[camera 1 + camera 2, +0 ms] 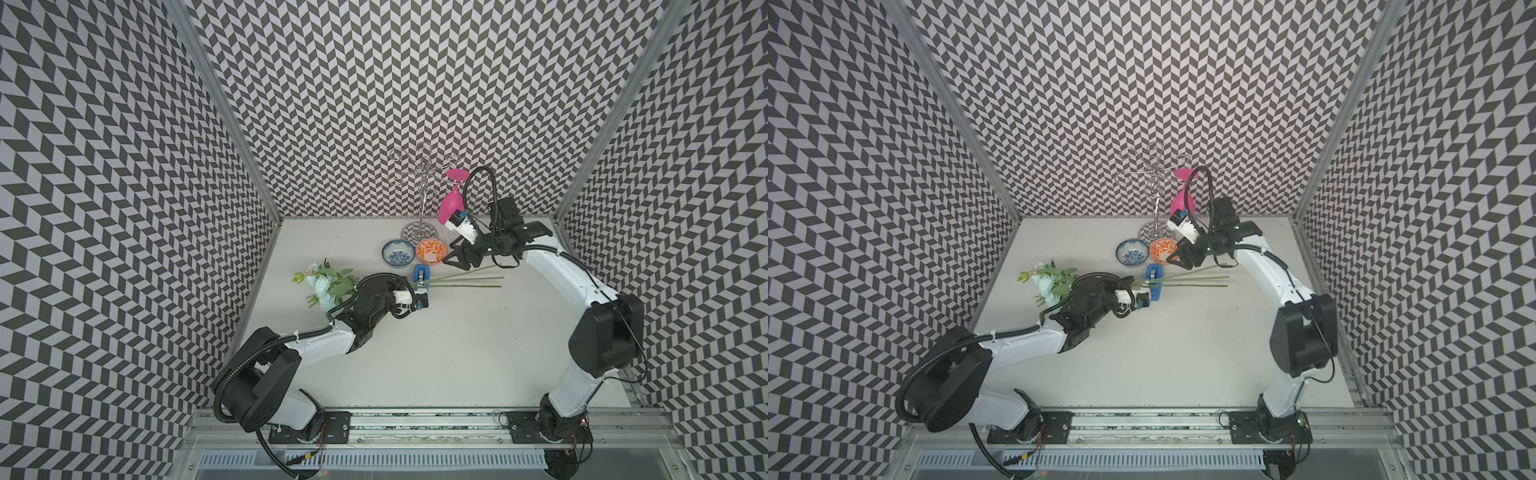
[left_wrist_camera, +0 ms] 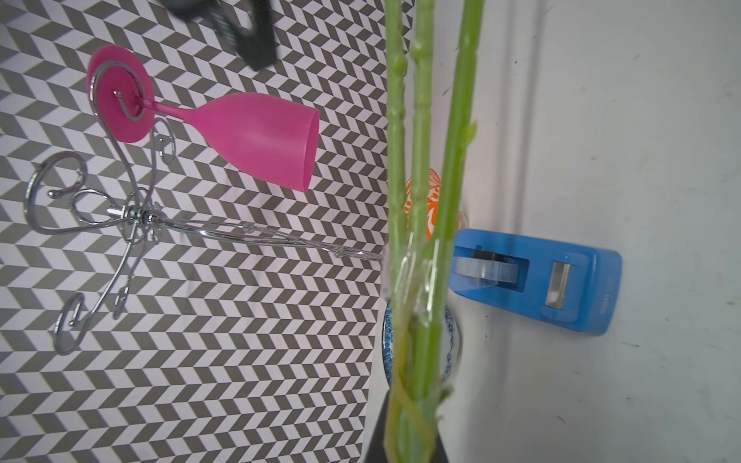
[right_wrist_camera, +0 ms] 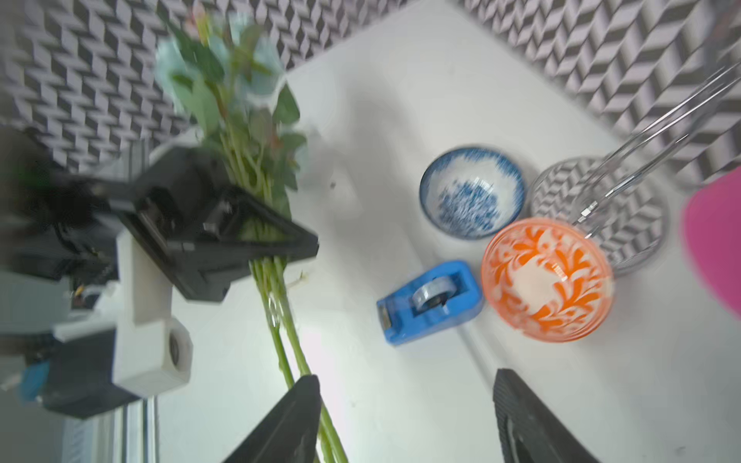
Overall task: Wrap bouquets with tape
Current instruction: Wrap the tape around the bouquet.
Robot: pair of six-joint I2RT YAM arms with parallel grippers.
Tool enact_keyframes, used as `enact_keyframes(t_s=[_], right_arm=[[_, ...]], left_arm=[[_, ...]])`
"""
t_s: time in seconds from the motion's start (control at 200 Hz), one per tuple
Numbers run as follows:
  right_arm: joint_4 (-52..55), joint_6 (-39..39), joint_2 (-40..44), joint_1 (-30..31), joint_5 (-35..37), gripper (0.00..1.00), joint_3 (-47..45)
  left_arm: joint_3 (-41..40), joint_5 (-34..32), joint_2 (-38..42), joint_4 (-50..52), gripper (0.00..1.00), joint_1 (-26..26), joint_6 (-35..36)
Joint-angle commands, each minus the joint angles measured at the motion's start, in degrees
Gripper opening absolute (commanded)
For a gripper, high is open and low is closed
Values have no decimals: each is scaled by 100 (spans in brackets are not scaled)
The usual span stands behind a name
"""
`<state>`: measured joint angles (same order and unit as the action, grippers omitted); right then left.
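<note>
The bouquets are one bunch with pale blue blooms (image 1: pixel 322 289) and green leaves at the left. Its long stems (image 2: pixel 421 120) stick out to the right above the table. My left gripper (image 1: pixel 411 286) (image 2: pixel 405 441) is shut on the stems mid-length. A band of clear tape (image 2: pixel 413 276) shows around the stems just beyond its jaws. The tape, a blue dispenser (image 1: pixel 421 274) (image 2: pixel 537 280), stands on the table right behind the stems. My right gripper (image 1: pixel 455 259) (image 3: pixel 407 401) hangs open above the stem ends, holding nothing. One of its fingers (image 3: pixel 296 421) is next to two stems.
A blue-patterned bowl (image 1: pixel 398 252) and an orange bowl (image 1: pixel 431 251) stand just behind the dispenser. A chrome glass rack (image 1: pixel 422 195) with a pink goblet (image 1: pixel 451 203) hanging from it stands at the back wall, close to my right wrist. Patterned walls enclose three sides.
</note>
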<state>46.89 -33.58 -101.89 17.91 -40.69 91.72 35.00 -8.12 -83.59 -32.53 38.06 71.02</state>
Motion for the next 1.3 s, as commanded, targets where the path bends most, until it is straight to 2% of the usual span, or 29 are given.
enact_keyframes(t_s=[0.0,0.065,0.175,0.29,0.446,0.591,0.661,0.706,0.816,0.896,1.041,1.182,1.297], right_arm=[[772,-1044,-56,257,-317,71,300],[646,-1081,-189,388,-152,72,322],[873,-1364,-454,449,-399,72,495],[898,-1512,-575,527,-314,71,439],[807,-1483,-748,599,78,65,337],[515,-1460,-726,647,325,44,200],[80,-1321,-593,700,622,24,31],[-266,-1276,-471,720,742,15,-159],[-677,-1234,-320,772,987,7,-405],[-1018,-1204,-230,795,1176,0,-583],[-1695,-1387,133,839,1269,0,-1098],[-2373,-1692,572,859,1194,0,-1685],[-3343,-1967,1044,917,1384,0,-2407]], left_arm=[[-28,-366,-129,-1026,0,81,490],[-42,-387,-157,-1087,0,112,544],[-55,-322,-135,-1041,0,122,540],[-18,-318,-138,-965,0,122,558],[41,-196,-82,-759,0,120,474],[112,-172,-79,-605,0,114,397],[207,-85,-70,-412,0,86,218],[200,30,-27,-427,0,58,107],[190,416,169,-482,0,-37,-228],[286,732,333,-303,11,-120,-603],[473,1440,768,351,30,-338,-1198],[489,2566,1371,782,51,-778,-1724],[570,3432,1756,924,58,-1144,-2179]])
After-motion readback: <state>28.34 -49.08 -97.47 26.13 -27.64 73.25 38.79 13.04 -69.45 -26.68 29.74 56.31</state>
